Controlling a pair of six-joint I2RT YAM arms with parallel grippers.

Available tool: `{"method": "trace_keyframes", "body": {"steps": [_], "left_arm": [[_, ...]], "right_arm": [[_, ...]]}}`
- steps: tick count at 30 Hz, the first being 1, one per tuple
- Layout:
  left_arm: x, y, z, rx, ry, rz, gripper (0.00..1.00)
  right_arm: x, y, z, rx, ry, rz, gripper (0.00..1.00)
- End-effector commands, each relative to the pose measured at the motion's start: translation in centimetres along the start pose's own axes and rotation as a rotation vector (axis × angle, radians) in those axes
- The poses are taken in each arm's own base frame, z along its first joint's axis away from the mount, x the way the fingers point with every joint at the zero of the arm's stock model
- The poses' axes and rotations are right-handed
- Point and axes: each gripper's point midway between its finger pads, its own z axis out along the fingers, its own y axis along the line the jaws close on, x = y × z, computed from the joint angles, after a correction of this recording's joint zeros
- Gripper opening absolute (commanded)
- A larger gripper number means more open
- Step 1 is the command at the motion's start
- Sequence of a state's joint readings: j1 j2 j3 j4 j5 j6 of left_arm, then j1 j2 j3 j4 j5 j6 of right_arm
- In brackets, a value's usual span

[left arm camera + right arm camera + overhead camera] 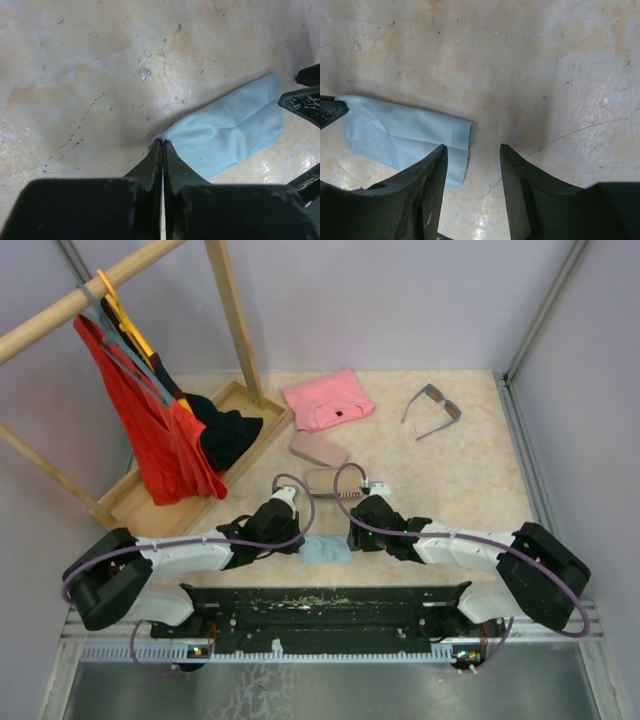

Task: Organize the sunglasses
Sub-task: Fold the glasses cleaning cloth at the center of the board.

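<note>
You held a corner of the blue cloth (227,130) in the clenched left gripper (162,144), right gripper (473,148) released beside it; the grey-blue sunglasses (433,409) lay well beyond the cloth, far-right, nearer the right gripper.

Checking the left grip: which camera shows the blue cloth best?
Left wrist: the blue cloth is pinched at its edge in the shut left fingers. Right wrist shows its other end; top external, a small patch.

Bright, even light from overhead here; white glare pools on the glossy beige marbled tabletop (125,110), soft shadows hug the black gripper fingers (425,190), blurred up close.
</note>
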State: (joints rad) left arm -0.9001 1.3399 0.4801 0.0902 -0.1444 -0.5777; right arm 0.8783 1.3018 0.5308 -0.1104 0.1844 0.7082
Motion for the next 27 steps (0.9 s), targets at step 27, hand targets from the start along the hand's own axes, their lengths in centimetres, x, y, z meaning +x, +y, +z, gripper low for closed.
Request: {"method": "trace_keyframes", "body": {"steps": [27], "left_arm": [[-0.8, -0.5, 0.0, 0.037, -0.014, 0.013, 0.0]], "right_arm": [[1.0, -1.0, 1.3, 0.01, 0.061, 0.172, 0.37]]}}
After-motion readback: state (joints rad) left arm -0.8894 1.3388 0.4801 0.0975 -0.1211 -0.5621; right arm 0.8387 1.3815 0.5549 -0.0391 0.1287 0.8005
